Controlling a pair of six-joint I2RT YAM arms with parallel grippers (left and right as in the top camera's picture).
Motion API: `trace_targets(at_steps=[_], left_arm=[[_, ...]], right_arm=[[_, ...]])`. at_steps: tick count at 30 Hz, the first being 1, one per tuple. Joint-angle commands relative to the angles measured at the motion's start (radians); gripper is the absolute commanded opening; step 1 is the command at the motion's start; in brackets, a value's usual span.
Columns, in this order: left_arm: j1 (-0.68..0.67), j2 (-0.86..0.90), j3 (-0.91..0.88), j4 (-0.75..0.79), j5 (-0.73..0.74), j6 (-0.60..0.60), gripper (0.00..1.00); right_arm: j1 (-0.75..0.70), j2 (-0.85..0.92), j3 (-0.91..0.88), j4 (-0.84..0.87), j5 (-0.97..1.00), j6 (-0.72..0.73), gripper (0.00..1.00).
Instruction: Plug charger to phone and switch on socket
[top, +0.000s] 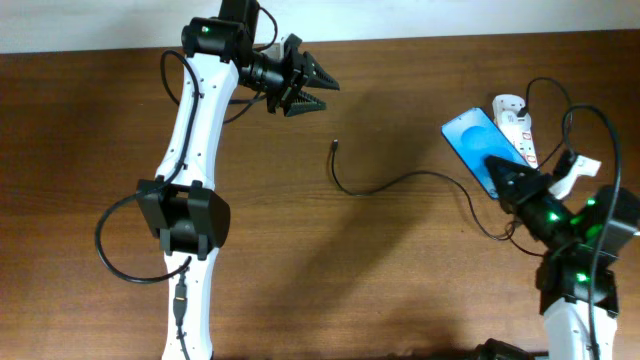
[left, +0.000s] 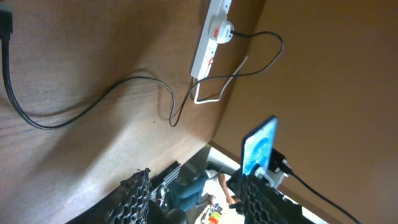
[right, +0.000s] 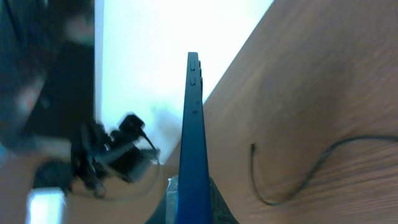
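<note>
1. The right gripper (top: 500, 172) has its fingers squeezed tight on the phone (top: 472, 140). It holds the phone near the right side of the table (top: 100, 120), with the blue screen facing up. The phone looks lifted off the wood.
2. The left gripper (top: 312, 88) hangs over the far side of the table. Its fingers are about half open and there is nothing in them.
3. The charger (top: 390, 182) lies on the wood between the two arms, in a long curvy line. Its little tip (top: 335, 146) is well apart from the phone and from the left gripper.
4. The socket (top: 516, 122) lies flat just behind the phone. I cannot tell if its switch is on.
5. I think the phone is ready and the plugging-in is not yet done. Next, the left gripper needs to go to the phone and take it from the right gripper. Then the freed right gripper must bring the tip to the phone's bottom edge and line it up straight.
6. The tip is tiny and lies flat, so it may be hard to grab. The long cable may drag or twist.
7. A thick white cord (left: 210, 94) loops beside the socket. From above, the phone partly covers the socket, so the switch may be hard to reach.
</note>
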Motion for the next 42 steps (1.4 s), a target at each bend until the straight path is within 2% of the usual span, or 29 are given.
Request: trace_targets(at_steps=[1,3,4,7,11,13,15,21,24,26,28,33,39,42], left_arm=[[0.002,-0.039,0.012,0.0,0.01,0.02,0.51],[0.001,-0.039,0.012,0.003,0.005,0.019,0.51],[0.0,-0.039,0.012,0.004,0.003,0.019,0.51],[0.0,-0.039,0.012,0.012,0.003,0.014,0.51],[-0.017,-0.039,0.012,0.084,0.032,0.0,0.5],[-0.024,-0.038,0.012,0.125,0.037,-0.05,0.5],[-0.027,-0.038,0.01,0.177,0.037,-0.099,0.5],[-0.04,-0.036,0.0,0.331,0.106,-0.111,0.49],[-0.04,-0.036,-0.082,0.472,0.206,-0.109,0.47],[-0.04,-0.036,-0.135,0.493,0.217,-0.109,0.47],[-0.047,-0.036,-0.196,0.606,0.293,-0.11,0.45],[-0.088,-0.036,-0.282,0.638,0.308,-0.121,0.45],[-0.148,-0.036,-0.282,0.679,0.314,-0.194,0.44],[-0.161,-0.036,-0.282,0.758,0.314,-0.248,0.42]], right_arm=[[0.168,-0.013,-0.004,0.037,0.33,0.43,0.04],[0.313,-0.012,-0.004,0.041,0.544,0.557,0.04],[0.38,-0.005,-0.004,0.062,0.629,0.577,0.04],[0.547,0.082,-0.004,0.267,0.829,0.573,0.04],[0.649,0.278,-0.004,0.537,0.85,0.571,0.04],[0.681,0.387,-0.003,0.712,0.851,0.571,0.04],[0.691,0.434,-0.002,0.801,0.855,0.571,0.04],[0.692,0.452,0.026,0.795,0.858,0.571,0.04],[0.692,0.452,0.034,0.795,0.858,0.571,0.04],[0.692,0.452,0.034,0.795,0.858,0.571,0.04],[0.692,0.452,0.034,0.794,0.858,0.571,0.04],[0.692,0.452,0.034,0.792,0.883,0.571,0.04],[0.693,0.459,0.04,0.791,0.879,0.571,0.04],[0.708,0.459,0.04,0.783,0.879,0.571,0.04]])
